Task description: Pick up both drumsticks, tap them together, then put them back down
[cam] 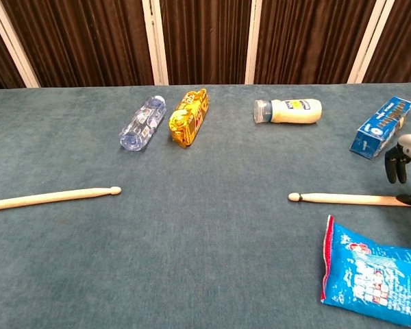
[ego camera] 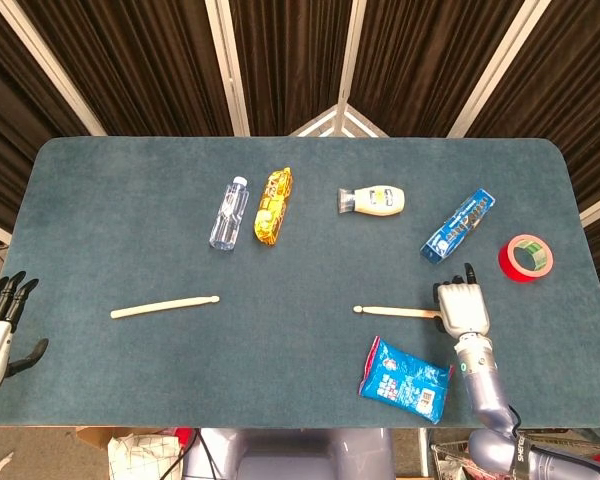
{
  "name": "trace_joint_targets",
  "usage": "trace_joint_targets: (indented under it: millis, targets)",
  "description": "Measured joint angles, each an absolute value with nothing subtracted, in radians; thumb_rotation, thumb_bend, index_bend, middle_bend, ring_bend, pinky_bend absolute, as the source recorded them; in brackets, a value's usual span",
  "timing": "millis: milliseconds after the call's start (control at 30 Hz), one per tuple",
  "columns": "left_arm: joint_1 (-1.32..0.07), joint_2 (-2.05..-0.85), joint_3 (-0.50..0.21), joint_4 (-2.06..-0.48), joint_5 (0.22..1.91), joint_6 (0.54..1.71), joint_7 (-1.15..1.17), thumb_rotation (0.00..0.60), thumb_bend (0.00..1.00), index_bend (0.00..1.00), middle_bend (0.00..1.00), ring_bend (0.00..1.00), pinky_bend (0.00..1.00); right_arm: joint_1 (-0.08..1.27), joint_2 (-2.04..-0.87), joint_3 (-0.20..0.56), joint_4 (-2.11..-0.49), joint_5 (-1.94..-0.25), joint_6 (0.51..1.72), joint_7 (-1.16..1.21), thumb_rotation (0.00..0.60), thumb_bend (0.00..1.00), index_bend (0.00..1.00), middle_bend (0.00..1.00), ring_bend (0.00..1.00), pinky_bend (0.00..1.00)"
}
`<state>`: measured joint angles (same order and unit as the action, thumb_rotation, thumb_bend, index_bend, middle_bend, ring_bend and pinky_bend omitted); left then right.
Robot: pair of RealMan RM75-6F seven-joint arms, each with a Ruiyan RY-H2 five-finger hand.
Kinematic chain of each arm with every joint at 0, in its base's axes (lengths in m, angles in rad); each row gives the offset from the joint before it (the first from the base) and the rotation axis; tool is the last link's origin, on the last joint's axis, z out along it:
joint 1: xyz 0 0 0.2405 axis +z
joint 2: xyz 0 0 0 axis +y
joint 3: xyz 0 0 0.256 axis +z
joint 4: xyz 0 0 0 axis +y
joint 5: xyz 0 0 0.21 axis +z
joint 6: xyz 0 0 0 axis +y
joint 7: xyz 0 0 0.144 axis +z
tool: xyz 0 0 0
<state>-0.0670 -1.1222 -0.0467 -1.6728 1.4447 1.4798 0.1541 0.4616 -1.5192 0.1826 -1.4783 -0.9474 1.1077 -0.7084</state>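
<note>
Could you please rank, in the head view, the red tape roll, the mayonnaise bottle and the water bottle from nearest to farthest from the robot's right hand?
Measured from the right hand:
1. Red tape roll, just beyond the hand, toward the table's right edge.
2. Mayonnaise bottle, further back, near the table's middle.
3. Water bottle, farthest, on the left half of the table.

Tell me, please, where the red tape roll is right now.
In the head view the red tape roll lies near the table's right edge, just right of the blue box and beyond the right hand.
</note>
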Motion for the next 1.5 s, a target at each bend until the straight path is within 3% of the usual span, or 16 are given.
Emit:
trace_joint_targets:
  millis: [1500]
  targets:
    - [-0.078,-1.127,-0.040,-1.677,1.426,1.455,0.185,0.600,0.40,0.09,0.00,0.00,0.00,0.500,-1.584,0.125,-1.400,-0.931,1.124,-0.719,0.600,0.36,0.51,0.54,0.33,0.00]
